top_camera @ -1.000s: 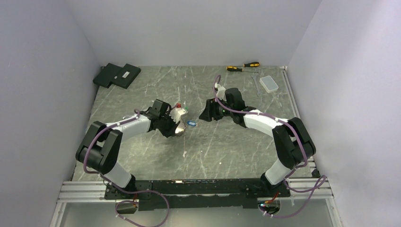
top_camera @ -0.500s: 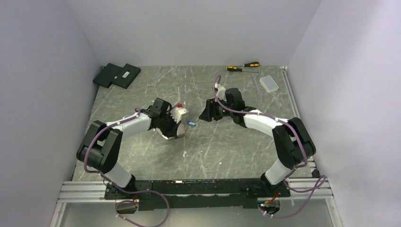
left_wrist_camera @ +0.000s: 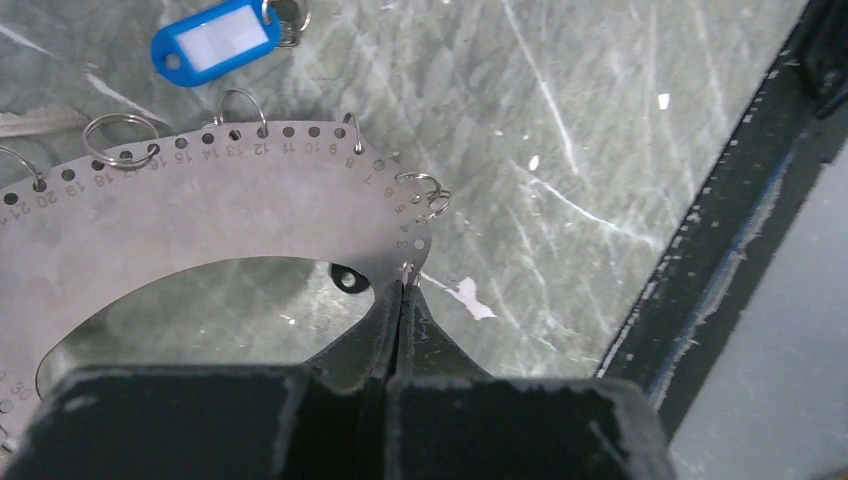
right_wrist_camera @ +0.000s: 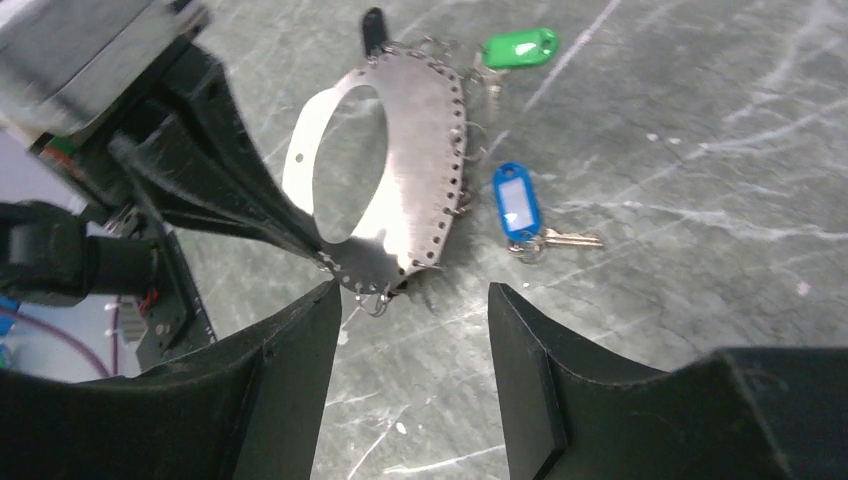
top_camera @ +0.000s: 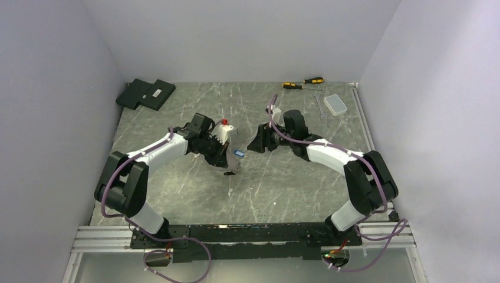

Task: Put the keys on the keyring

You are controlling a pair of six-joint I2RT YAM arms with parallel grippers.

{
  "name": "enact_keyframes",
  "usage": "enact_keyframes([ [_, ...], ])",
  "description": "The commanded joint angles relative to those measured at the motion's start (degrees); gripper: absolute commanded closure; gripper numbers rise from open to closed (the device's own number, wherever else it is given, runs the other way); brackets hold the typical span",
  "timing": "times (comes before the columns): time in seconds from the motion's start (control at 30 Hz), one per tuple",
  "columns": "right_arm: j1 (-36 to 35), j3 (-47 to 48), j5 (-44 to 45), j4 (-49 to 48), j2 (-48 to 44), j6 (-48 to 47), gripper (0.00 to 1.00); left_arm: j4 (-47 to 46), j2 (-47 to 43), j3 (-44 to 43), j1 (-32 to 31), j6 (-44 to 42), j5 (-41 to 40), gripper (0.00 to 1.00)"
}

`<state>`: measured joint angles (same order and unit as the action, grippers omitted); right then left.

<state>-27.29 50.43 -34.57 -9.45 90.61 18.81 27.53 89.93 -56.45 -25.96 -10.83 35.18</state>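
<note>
The keyring is a flat silver crescent plate with numbered holes and small wire rings along its rim. My left gripper is shut on the plate's edge and holds the keyring tilted up off the table. The blue-tagged key lies on the table just beside the plate, also seen as the blue-tagged key. The green-tagged key lies beyond the plate's far end. My right gripper stands open, close in front of the plate's lower end, with nothing between its fingers.
Two black boxes sit at the back left. Yellow-and-black screwdrivers, a silver wrench and a clear plastic box lie at the back right. Walls close in three sides.
My left gripper has shut on the plate's edge and swung it up and slightly right. The right arm has barely moved.
</note>
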Motion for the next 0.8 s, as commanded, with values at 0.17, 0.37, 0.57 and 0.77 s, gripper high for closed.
enact_keyframes([
  [0.17,0.2,-4.0,-14.7,-14.0,-6.9,-1.3,0.4,9.4,-2.0,-8.7,0.3,5.8,11.3,1.0],
  [0.37,-0.6,-2.6,-24.0,-14.3,-6.2,-3.3,0.41,14.2,-4.5,-12.0,0.3,7.5,14.8,1.0],
  [0.57,-3.6,-0.7,-28.3,-11.1,-4.6,-6.2,0.48,15.7,-7.4,-13.4,0.4,8.6,16.4,1.0],
  [0.77,-7.2,0.5,-28.7,-6.3,-5.7,-10.9,0.54,14.6,-8.8,-13.3,0.4,10.3,18.6,1.0],
])
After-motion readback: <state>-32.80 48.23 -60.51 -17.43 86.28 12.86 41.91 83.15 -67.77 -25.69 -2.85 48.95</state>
